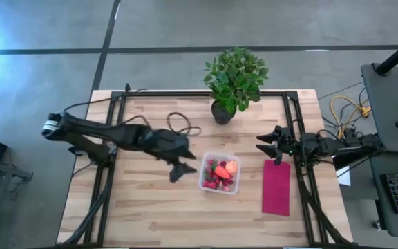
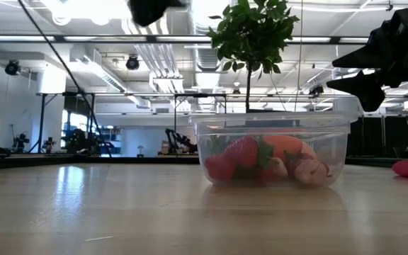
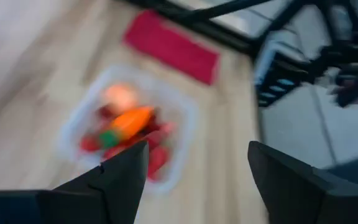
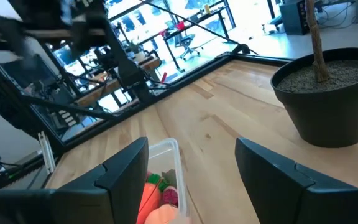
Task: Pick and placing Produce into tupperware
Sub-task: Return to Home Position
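Centre-right of the high view: tub (image 1: 213, 158) sat on the table (image 1: 144, 207), produce (image 1: 220, 174) heaped inside. It was mostly small red pieces, plus a round orange-pink fruit (image 1: 231, 167) and an orange piece with a green top (image 3: 131, 119). No loose produce seen on the wood, so the filling looked finished.

Risks, as judged:
- Left gripper (image 1: 184, 168) hung just beside the tub's left edge, raised off the wood (low view showed it only as a dark shape at the top edge). A low or sideways pull-back could clip the rim and shove or tip the light tub, spilling the load.
- The left arm's own cable (image 1: 182, 124) hung in a loop off the table, above and left of the tub and close beside the arm. It could snag on a link and get dragged.
- Right gripper (image 1: 261, 144) waited up and right of the tub, near the top end of the cloth (image 1: 276, 188), with the pot (image 1: 222, 112) off to its left. A wide swing could bump the pot.

Grippers:
- Left: fingers (image 3: 126, 180) spread wide, nothing between them, touching nothing; tub seen past them.
- Right: fingers (image 4: 126, 168) likewise spread wide and empty, clear of tub and pot.
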You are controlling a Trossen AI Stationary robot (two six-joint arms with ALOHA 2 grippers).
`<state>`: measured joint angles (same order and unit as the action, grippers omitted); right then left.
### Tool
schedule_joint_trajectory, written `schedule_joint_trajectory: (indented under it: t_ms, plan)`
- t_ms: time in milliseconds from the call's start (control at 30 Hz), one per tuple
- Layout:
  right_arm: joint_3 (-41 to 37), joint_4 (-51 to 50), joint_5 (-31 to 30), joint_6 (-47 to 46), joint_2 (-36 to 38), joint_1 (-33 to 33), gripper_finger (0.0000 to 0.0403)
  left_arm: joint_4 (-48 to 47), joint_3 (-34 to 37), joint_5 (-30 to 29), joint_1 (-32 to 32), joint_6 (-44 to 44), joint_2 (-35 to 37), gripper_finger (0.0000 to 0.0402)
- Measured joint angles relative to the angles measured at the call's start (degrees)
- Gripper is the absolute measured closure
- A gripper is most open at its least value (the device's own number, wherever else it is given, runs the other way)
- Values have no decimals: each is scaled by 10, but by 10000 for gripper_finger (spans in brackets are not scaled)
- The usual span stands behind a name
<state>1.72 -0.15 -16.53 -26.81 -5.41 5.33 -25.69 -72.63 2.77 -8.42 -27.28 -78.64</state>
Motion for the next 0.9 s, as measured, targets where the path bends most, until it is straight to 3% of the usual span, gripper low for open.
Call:
schedule_joint_trajectory:
  t_ms: [67,200,333,400,567,900]
  plan:
    - [0,0,-1,34,0,0,170,33,68,-19,-12,-28,46,140]
    - [0,0,0,102,0,0,170,245,229,-8,-41,-71,149,140]
    - [0,0,0,103,0,0,170,499,380,-23,-27,-8,228,140]
    - [0,0,-1,126,0,0,170,559,430,-13,-4,8,260,140]
    - [0,1,-1,164,0,0,170,566,504,26,79,32,325,140]
    - [0,9,-1,187,0,0,170,630,616,272,321,21,398,140]
